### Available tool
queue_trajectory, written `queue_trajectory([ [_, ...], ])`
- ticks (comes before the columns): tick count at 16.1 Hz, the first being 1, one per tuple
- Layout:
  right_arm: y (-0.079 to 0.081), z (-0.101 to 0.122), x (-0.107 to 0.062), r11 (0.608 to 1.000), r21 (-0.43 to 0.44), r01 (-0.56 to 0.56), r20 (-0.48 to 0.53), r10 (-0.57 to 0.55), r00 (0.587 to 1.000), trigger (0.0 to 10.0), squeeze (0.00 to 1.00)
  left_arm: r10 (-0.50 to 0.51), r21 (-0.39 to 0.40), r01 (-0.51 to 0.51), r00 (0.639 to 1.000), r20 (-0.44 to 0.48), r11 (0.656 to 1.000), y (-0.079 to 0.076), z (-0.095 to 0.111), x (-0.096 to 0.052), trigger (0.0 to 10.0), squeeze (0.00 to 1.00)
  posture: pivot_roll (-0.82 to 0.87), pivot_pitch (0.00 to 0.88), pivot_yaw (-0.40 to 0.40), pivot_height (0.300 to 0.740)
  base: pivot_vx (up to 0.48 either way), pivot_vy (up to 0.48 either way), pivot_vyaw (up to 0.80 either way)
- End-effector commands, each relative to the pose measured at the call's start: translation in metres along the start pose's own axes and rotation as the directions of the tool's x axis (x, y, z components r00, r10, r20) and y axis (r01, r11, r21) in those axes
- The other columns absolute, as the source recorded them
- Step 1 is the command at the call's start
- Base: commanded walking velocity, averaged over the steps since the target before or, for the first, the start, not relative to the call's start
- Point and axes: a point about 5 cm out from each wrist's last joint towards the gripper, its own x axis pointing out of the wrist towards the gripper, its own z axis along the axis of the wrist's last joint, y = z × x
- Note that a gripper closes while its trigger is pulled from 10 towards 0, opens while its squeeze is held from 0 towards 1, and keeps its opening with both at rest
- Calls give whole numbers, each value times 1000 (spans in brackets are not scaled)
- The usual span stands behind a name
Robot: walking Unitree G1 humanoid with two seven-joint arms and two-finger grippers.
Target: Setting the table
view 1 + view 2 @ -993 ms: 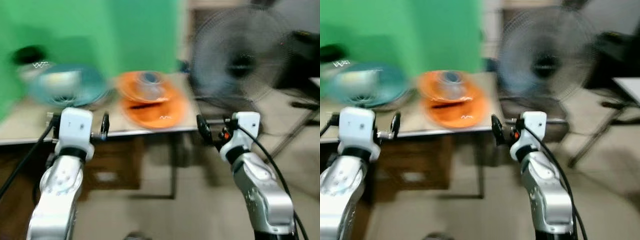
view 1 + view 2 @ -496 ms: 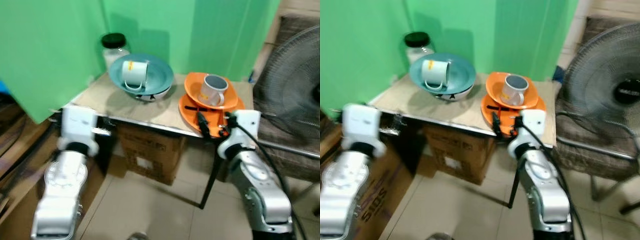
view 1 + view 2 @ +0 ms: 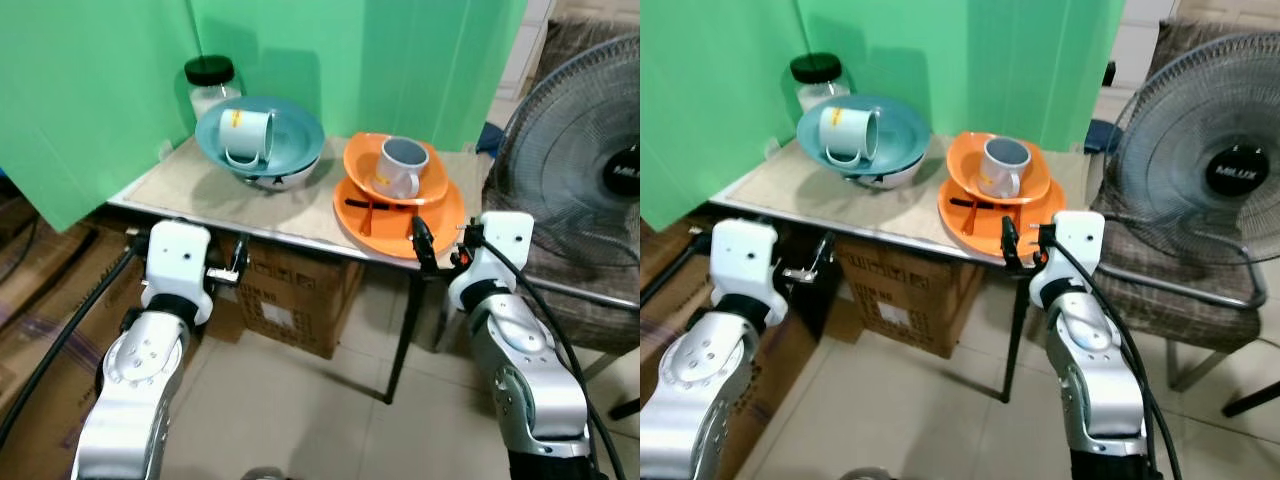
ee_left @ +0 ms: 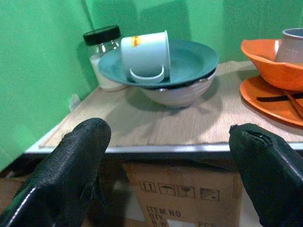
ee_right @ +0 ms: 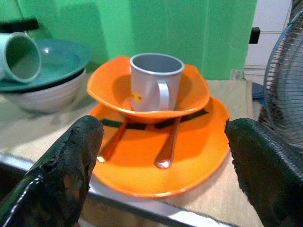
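A small table (image 3: pixel 185 187) with a beige mat carries two stacks. A pale teal mug (image 3: pixel 245 135) lies on its side on a teal plate (image 3: pixel 295 140), which rests on a white bowl (image 3: pixel 283 180). To its right, a grey mug (image 3: pixel 400 168) stands in an orange bowl (image 3: pixel 362 165) on an orange plate (image 3: pixel 425 218) with brown spoons (image 5: pixel 165 146). My left gripper (image 3: pixel 236 265) is open, just in front of the table's front edge. The right gripper (image 3: pixel 422 240), also open, is level with the orange plate's near rim, facing it (image 5: pixel 163 132).
A glass jar (image 3: pixel 210 85) with a black lid stands at the table's back left, against a green screen (image 3: pixel 90 100). A large standing fan (image 3: pixel 590 150) and a plaid chair (image 3: pixel 1185 285) are close on the right. Cardboard boxes (image 3: pixel 295 295) sit under the table.
The camera has swung from the fan to the table and steadied, so the picture is sharp. Both arms keep the same raised pose with fingers apart.
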Motion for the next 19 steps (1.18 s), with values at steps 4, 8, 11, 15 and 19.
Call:
queue_trajectory([
  [4, 4, 4, 4, 999, -35, 8, 14, -7, 1000, 10000, 0, 3, 0, -3, 999, 38, 1000, 6, 11, -5, 10000, 424, 101, 0, 18, 740, 232, 0, 244],
  [8, 4, 6, 6, 1000, 2, 30, 12, -30, 999, 10000, 0, -19, 40, 18, 999, 28, 999, 4, 10, -9, 10000, 498, 110, 0, 18, 740, 357, 0, 400],
  [11, 5, 7, 7, 999, -6, 35, -2, -35, 999, 10000, 0, -35, 66, 34, 999, 25, 997, 2, 12, -10, 10000, 494, 106, 0, 21, 740, 356, 0, 0],
  [15, 6, 13, 9, 1000, -10, 8, 7, -8, 1000, 10000, 0, -60, 76, 58, 998, 33, 995, -1, 15, -9, 10000, 482, 103, 0, 25, 740, 358, 0, 0],
  [19, -4, 29, 18, 998, 8, -66, -62, 66, 996, 10000, 0, -248, 89, 242, 966, 76, 966, -20, 27, -11, 10000, 396, 97, 0, 21, 740, 141, 0, 0],
])
